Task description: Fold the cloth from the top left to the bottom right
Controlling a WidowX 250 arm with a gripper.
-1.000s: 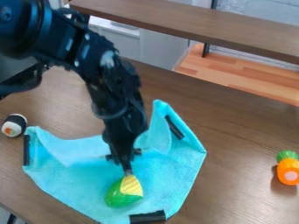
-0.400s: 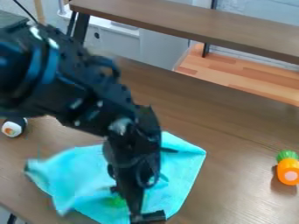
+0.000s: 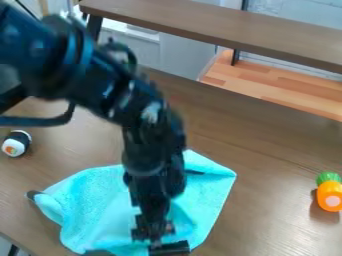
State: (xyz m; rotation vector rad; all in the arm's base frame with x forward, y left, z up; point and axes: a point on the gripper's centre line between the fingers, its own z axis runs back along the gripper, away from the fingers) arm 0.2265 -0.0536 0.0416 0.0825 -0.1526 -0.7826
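Black metal gripper [image 3: 155, 239] has moved lower since earliest frame; turquoise fabric cloth [image 3: 100, 205] now covers green-and-yellow toy's former spot. Near bottom centre, gripper hangs beside black strip [image 3: 175, 247]; opening cannot be told. Cloth lies rumpled, lower left to centre. Orange, green-topped toy [image 3: 329, 195] right; black-and-white round toy [image 3: 16, 143] left. Brown wooden shelf [image 3: 220, 26] beyond.

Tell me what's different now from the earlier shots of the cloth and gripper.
The gripper has moved toward the near edge, beside the black strip. The blue cloth's far, raised part has come down toward the near side, over the spot where the green and yellow toy lay. Whether anything was gripped or let go, I can't tell. The sushi toy, carrot toy and that strip stayed put.
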